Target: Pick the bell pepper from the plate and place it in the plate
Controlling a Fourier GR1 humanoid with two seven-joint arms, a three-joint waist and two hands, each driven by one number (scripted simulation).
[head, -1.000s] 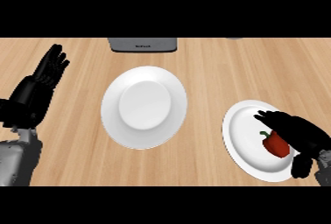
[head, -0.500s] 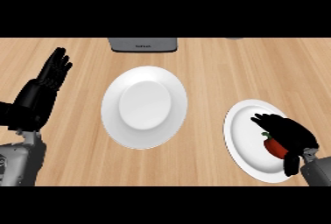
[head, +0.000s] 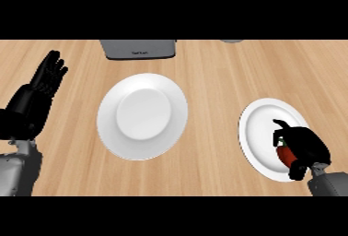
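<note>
Right hand (head: 304, 148): fingers are curling round the bell pepper (head: 286, 154), hiding most of it.
Bell pepper: lying on the right plate (head: 260, 133).
Left hand (head: 35, 98): resting left of the centre plate (head: 142, 116), fingers straight.

the right robot hand (head: 304, 146) is curled closed at lower right; the left robot hand (head: 34, 99) rests open, fingers up.

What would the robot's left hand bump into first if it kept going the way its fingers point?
Probably nothing. The left hand points up the counter, along its left side. That way looks free to the picture's top; the grey box sits off to the right.
</note>
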